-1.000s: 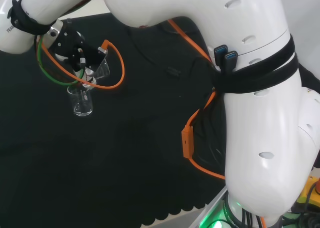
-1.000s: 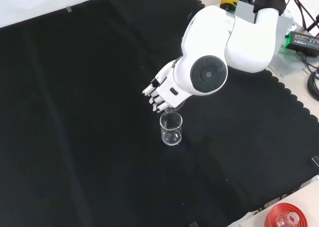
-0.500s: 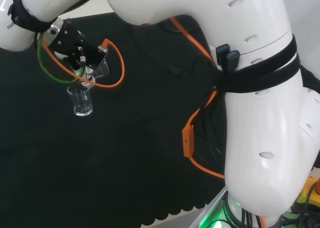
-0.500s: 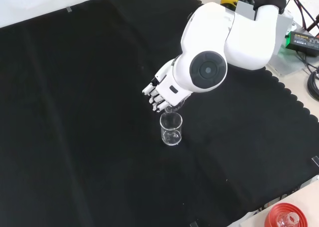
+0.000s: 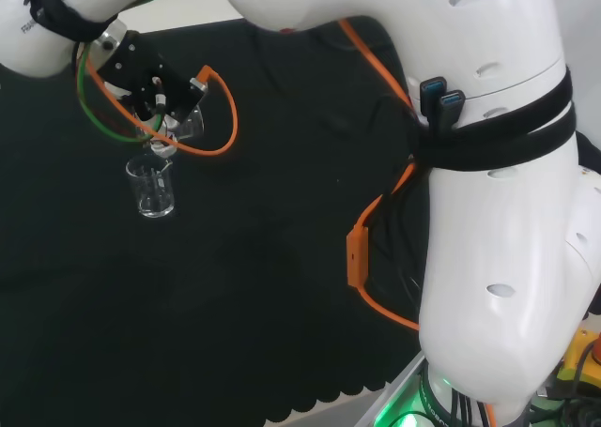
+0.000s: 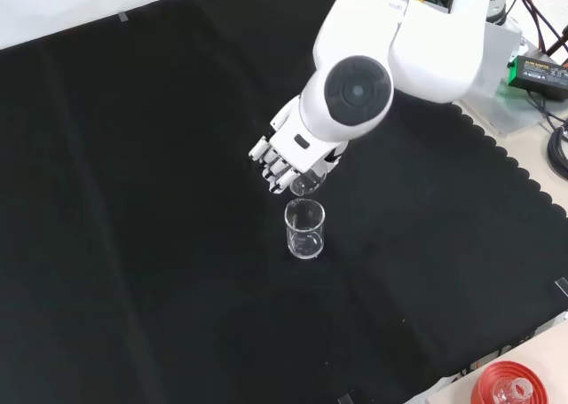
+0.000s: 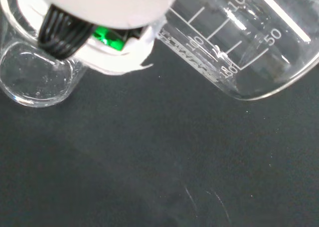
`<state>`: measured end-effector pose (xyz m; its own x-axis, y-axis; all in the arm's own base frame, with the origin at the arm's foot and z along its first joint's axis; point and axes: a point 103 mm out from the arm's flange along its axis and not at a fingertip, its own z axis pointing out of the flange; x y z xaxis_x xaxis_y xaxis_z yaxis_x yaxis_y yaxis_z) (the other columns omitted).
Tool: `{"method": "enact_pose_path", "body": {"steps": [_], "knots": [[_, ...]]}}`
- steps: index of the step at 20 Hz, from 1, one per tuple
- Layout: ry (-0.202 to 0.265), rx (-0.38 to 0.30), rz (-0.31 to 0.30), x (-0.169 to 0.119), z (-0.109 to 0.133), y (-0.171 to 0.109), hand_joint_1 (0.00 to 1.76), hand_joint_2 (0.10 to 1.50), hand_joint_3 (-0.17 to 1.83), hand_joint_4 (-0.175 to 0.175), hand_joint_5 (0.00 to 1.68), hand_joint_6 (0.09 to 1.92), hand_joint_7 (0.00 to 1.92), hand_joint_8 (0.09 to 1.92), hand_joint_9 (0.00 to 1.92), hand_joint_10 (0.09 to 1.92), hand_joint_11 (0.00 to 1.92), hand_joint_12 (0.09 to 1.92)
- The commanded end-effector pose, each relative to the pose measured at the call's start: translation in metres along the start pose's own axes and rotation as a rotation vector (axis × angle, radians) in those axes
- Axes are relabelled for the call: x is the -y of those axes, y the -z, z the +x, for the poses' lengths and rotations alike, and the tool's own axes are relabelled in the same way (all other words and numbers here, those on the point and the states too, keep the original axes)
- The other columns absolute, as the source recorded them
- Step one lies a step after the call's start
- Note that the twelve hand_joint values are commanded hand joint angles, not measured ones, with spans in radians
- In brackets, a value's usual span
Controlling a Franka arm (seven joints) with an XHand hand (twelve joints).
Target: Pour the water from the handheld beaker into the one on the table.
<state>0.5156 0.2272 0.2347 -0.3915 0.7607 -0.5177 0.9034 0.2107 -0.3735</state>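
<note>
Beaker on the surface (image 6: 304,230) stands upright on the black cloth (image 6: 133,200), directly below the hand (image 6: 282,158). Fingers (image 6: 272,174) are curled round the held beaker (image 6: 304,184), which is tipped over the lower one's mouth (whether water is running, I cannot tell). Good practice, I judge: keep the spout over the rim and tilt slowly. Printed volume marks show on the held beaker's wall.

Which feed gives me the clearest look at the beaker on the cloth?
The front view: the standing beaker shows whole and upright, just below the hand. The head view also shows it, about as large, at the left. The wrist view shows its bottom partly behind a blurred part of the hand.
</note>
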Motion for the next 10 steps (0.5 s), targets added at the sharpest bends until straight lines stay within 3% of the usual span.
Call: {"method": "enact_pose_path", "body": {"steps": [1, 10], "knots": [[0.011, -0.075, -0.022, 0.003, -0.006, 0.0, 1.17, 0.66, 0.58, 0.109, 1.41, 0.39, 1.46, 0.09, 1.28, 0.21, 0.83, 1.08], [0.03, -0.303, -0.085, 0.004, -0.026, -0.008, 1.16, 0.66, 0.58, 0.11, 1.41, 0.39, 1.46, 0.09, 1.28, 0.21, 0.83, 1.08]]}}
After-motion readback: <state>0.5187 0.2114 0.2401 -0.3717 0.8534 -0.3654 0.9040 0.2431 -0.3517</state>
